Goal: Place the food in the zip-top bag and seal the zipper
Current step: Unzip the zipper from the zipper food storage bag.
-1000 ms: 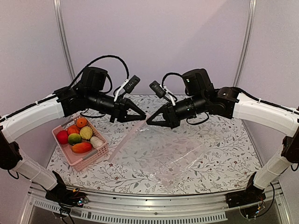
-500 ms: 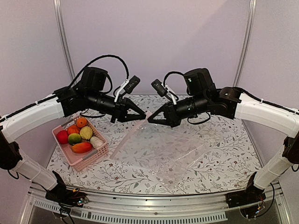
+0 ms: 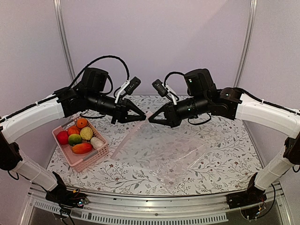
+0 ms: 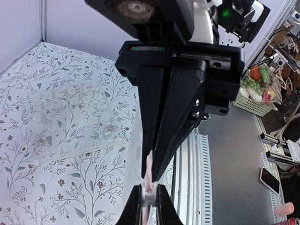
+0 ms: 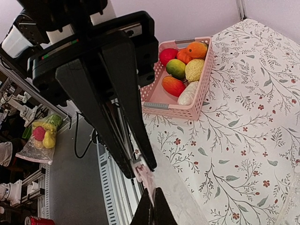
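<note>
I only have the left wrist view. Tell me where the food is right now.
Observer: All the food sits in the pink basket, beside the left arm.
Operator: Describe the whole zip-top bag.
Observer: The zip-top bag lies mostly flat. One corner is raised to where the left tool and right tool meet, both shut on its rim.
Operator: Confirm it's empty.
Observer: Empty. The top view shows only the floral table through it.
</note>
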Robot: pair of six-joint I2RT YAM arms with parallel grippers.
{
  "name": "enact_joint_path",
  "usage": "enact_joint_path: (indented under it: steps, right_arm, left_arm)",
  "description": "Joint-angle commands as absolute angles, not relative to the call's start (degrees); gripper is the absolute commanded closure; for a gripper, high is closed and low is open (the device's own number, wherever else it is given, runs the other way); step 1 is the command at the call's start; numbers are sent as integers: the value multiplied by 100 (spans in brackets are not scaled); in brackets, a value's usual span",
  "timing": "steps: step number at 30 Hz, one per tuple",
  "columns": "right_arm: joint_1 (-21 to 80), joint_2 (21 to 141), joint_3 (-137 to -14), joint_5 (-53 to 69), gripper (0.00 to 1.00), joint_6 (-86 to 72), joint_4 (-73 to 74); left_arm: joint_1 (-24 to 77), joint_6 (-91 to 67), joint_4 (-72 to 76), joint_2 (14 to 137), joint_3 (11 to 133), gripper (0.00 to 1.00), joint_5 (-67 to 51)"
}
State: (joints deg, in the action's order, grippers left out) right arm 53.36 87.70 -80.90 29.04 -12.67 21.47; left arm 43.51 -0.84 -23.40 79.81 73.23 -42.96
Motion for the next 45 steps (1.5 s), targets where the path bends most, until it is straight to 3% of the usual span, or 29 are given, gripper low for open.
enact_joint_path:
  steps: [1, 45]
  right_arm:
    - [5349, 8583, -8042, 2706, 100, -1314, 2047]
    - [5126, 8402, -7963, 1636, 100, -1665, 2071]
  left_arm:
    - [4412, -9, -2644, 7998, 7313, 100, -4263]
    - [4412, 200, -2847, 7911, 7260, 100, -3836]
